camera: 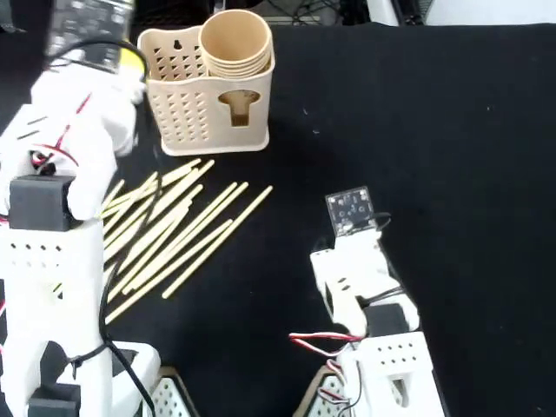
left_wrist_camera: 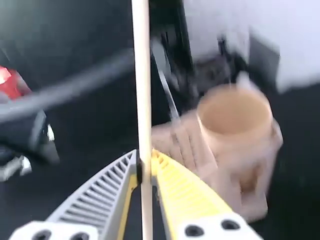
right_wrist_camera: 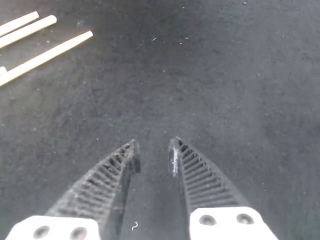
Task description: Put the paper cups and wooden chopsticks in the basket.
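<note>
Left arm (camera: 52, 217) biggest in high view, white, standing tall along the left edge, its upper end just beside the basket (camera: 187, 117); basket cream, perforated, upright at the back of the black table (camera: 452, 130); paper cups (camera: 236, 43) nested in one stack, standing in the basket's right compartment, rims above its wall; wooden chopsticks (camera: 178, 234) loose in a fanned pile on the table in front of the basket, pile's left part hidden behind the left arm; right arm (camera: 365, 287) low at the front, well apart from pile and basket. Left wrist view: left gripper (left_wrist_camera: 145, 167) clamped on one chopstick (left_wrist_camera: 141, 75), stick upright between the grey and yellow fingers and sticking out past both ends of the grip; basket with paper cups blurred beyond it, near. Right wrist view: right gripper (right_wrist_camera: 152, 150) slightly parted, grasping nothing, tips over the table; a few ends of the wooden chopsticks lie farther off on the table, apart from it
</note>
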Controlling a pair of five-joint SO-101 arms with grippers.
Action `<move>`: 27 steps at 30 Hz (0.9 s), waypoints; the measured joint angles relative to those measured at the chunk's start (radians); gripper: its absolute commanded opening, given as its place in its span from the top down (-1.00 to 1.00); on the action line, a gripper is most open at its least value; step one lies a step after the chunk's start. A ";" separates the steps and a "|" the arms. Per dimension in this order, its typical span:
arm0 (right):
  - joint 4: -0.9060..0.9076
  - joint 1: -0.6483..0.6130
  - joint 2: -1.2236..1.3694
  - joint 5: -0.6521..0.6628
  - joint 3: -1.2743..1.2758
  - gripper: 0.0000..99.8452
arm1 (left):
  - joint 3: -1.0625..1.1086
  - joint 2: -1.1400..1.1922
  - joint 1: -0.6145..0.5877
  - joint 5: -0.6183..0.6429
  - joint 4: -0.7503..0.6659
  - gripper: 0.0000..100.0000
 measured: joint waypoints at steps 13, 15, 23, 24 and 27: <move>0.000 0.000 0.000 0.000 0.000 0.76 | 0.338 0.035 -0.002 0.272 -0.858 0.94; 0.000 0.000 0.000 0.000 0.000 0.76 | 0.353 0.068 -0.002 0.275 -0.945 0.94; -0.018 -0.015 0.000 0.000 0.000 0.76 | 0.356 0.201 -0.002 0.282 -1.010 0.94; -0.018 -0.015 0.000 0.000 0.000 0.76 | 0.356 0.215 -0.002 0.301 -1.010 0.94; -0.018 -0.015 0.000 -0.002 0.000 0.76 | 0.362 0.245 -0.002 0.359 -1.010 0.94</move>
